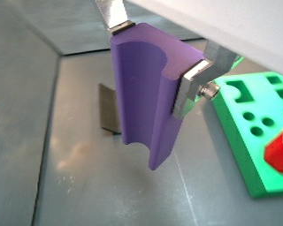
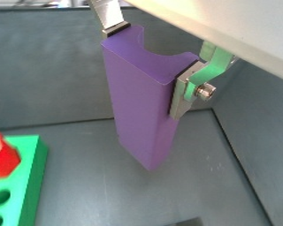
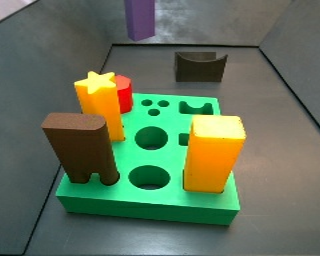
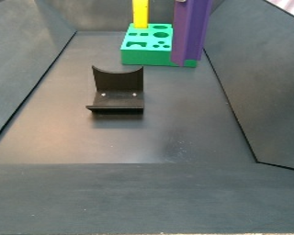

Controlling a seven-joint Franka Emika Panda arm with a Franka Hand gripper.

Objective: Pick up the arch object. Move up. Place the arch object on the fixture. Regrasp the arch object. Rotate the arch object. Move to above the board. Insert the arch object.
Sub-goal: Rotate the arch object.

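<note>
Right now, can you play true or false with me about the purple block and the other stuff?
1. The pincer holds the purple arch block upright, off the floor. True.
2. The purple arch block sits in the dark fixture. False: the fixture's scoop is empty in both side views.
3. A yellow star peg stands in the green board. True.
4. The brown block lies flat on the floor. False: it stands upright in the board.
5. The board has no free holes. False: several round holes are open.
</note>
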